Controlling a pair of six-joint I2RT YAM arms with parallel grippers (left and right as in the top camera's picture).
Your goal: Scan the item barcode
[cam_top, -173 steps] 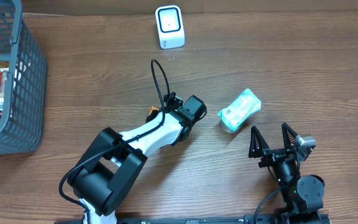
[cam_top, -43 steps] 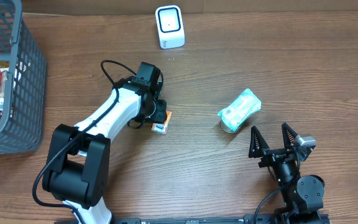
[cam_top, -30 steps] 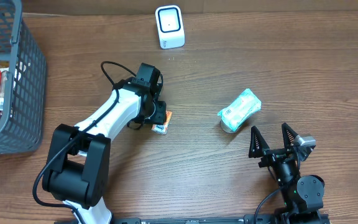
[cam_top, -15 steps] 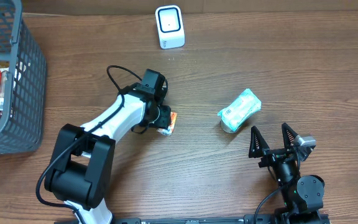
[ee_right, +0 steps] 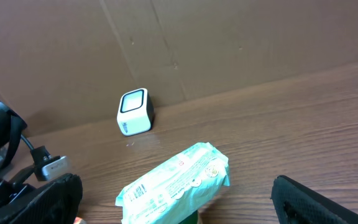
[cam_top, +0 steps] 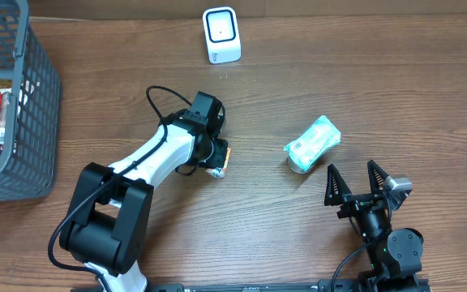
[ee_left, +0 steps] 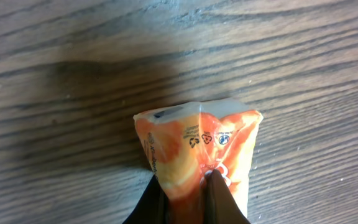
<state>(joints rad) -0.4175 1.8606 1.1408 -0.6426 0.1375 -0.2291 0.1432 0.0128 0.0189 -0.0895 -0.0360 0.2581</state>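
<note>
Left jaws clamp a crinkled orange-and-white plastic sachet (ee_left: 197, 143), perhaps touching the brown wooden surface (cam_top: 379, 81); right jaws gape, empty.

You're looking at a dark brown wood-grain desk (cam_top: 396, 73), its grain running left to right across the overhead view. Behind its far edge stands a plain brown cardboard wall (ee_right: 241, 37) (creased by a few upright folds). The light is soft and even; close up, a dim blurred shadow (ee_left: 104, 70) lies on the wood.

Creased orange packet (ee_left: 194, 143) in left claw (ee_left: 187, 182)
</note>
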